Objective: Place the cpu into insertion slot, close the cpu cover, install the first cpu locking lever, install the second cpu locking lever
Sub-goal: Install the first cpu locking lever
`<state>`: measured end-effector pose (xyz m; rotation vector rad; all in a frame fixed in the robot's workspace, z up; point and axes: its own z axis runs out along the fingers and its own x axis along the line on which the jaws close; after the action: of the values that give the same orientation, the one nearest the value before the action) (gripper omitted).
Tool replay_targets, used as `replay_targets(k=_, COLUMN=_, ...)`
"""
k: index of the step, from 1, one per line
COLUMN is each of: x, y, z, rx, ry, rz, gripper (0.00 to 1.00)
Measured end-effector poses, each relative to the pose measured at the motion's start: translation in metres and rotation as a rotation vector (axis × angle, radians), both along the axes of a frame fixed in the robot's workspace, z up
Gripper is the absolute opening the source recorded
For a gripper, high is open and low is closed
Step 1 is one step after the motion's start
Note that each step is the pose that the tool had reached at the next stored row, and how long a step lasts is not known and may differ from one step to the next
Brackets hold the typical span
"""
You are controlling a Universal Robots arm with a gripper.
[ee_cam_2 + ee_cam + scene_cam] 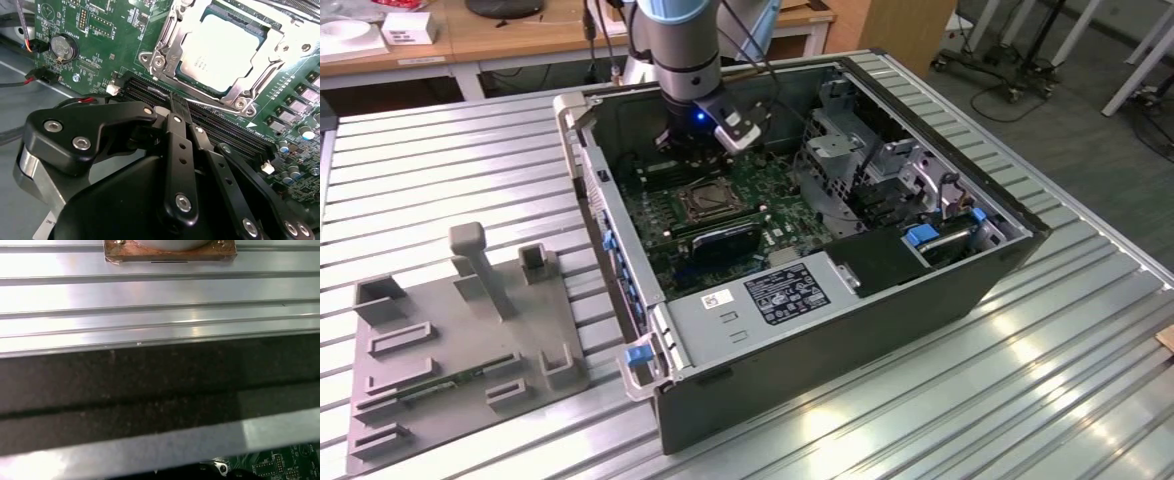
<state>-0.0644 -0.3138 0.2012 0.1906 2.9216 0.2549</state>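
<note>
The second wrist view shows the cpu (220, 52) seated in its socket on the green motherboard (125, 45), its pale face bearing faint print too small to read. The cpu cover (172, 42) lies down around it, a silvery frame with an open middle. The black end effector (179, 106) has its fingers drawn narrow, tips together over the dark memory slots (220, 130) just beside the socket, holding nothing. In the exterior view the arm (680, 40) reaches into the open computer case (854, 330), which sits near the middle of the ribbed metal bench (440, 160). A white label (718, 298) marks the grey box (761, 300) inside. A grey fixture plate (454, 350) lies toward the bench's edge at the exterior view's left.
</note>
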Motion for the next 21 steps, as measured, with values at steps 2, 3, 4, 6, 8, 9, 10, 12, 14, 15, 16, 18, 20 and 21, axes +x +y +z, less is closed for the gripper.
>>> replay_targets(k=2, x=-0.0001, y=-0.0005, z=-0.0006, rx=0.0002, ry=0.0000, rz=-0.010, gripper=0.11)
replay_targets(k=3, x=0.0000, y=-0.0007, z=-0.0009, rx=0.0001, ry=0.0000, rz=-0.015, gripper=0.11)
replay_targets(k=4, x=0.0000, y=-0.0009, z=-0.0011, rx=0.0002, ry=0.0000, rz=-0.019, gripper=0.11)
replay_targets(k=6, x=0.0001, y=-0.0009, z=-0.0014, rx=0.0018, ry=0.0001, rz=-0.026, gripper=0.11)
replay_targets(k=8, x=0.0000, y=-0.0010, z=-0.0016, rx=0.0064, ry=0.0001, rz=-0.035, gripper=0.11)
replay_targets(k=9, x=0.0000, y=-0.0010, z=-0.0017, rx=0.0099, ry=0.0001, rz=-0.039, gripper=0.11)
replay_targets(k=10, x=0.0000, y=-0.0009, z=-0.0017, rx=0.0131, ry=0.0001, rz=-0.045, gripper=0.11)
replay_targets(k=12, x=0.0001, y=-0.0009, z=-0.0018, rx=0.0164, ry=0.0002, rz=-0.055, gripper=0.11)
replay_targets(k=14, x=0.0001, y=-0.0010, z=-0.0018, rx=0.0168, ry=-0.0001, rz=-0.064, gripper=0.11)
replay_targets(k=15, x=0.0000, y=-0.0010, z=-0.0018, rx=0.0168, ry=0.0000, rz=-0.068, gripper=0.11)
replay_targets(k=16, x=0.0000, y=-0.0010, z=-0.0018, rx=0.0168, ry=-0.0001, rz=-0.071, gripper=0.11)
replay_targets(k=18, x=0.0000, y=-0.0010, z=-0.0018, rx=0.0167, ry=0.0000, rz=-0.075, gripper=0.11)
replay_targets(k=20, x=0.0000, y=-0.0010, z=-0.0018, rx=0.0169, ry=0.0000, rz=-0.078, gripper=0.11)
replay_targets(k=21, x=0.0000, y=-0.0010, z=-0.0018, rx=0.0185, ry=0.0000, rz=-0.078, gripper=0.11)
